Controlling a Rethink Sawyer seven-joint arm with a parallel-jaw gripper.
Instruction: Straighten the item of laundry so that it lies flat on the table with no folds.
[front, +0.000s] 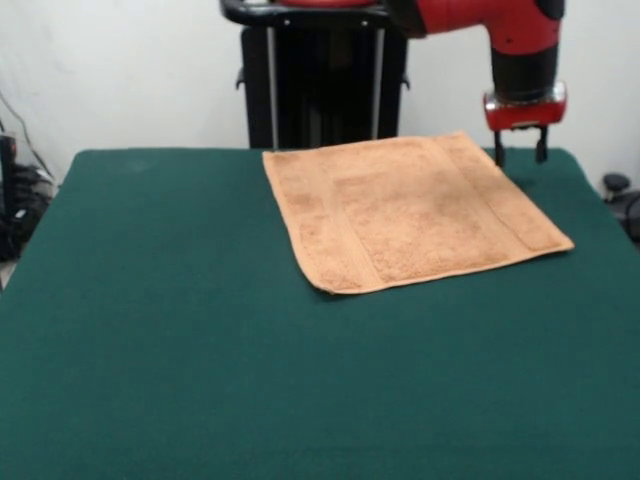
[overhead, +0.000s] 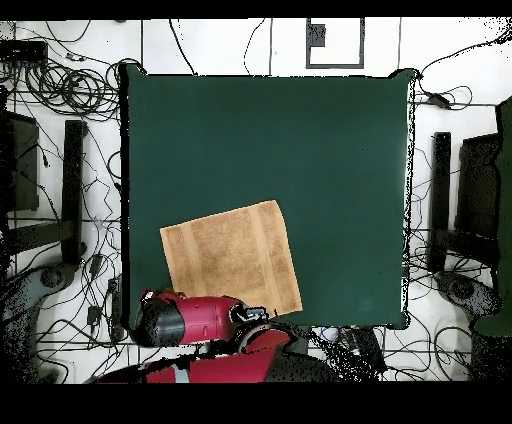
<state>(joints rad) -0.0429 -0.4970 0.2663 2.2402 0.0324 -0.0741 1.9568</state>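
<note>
One towel (front: 410, 212), and it already looks pretty much flat on the far right part of the table (front: 180, 330), all four corners out and no folds I can spot, its far edge right up against the table's far edge. The gripper (front: 520, 150) hangs just above the bare table to the right of the towel's far right corner with its two fingers apart and nothing between them. My worry is that another grab would only bunch that corner, or drag the towel off the far edge since it's so close.
</note>
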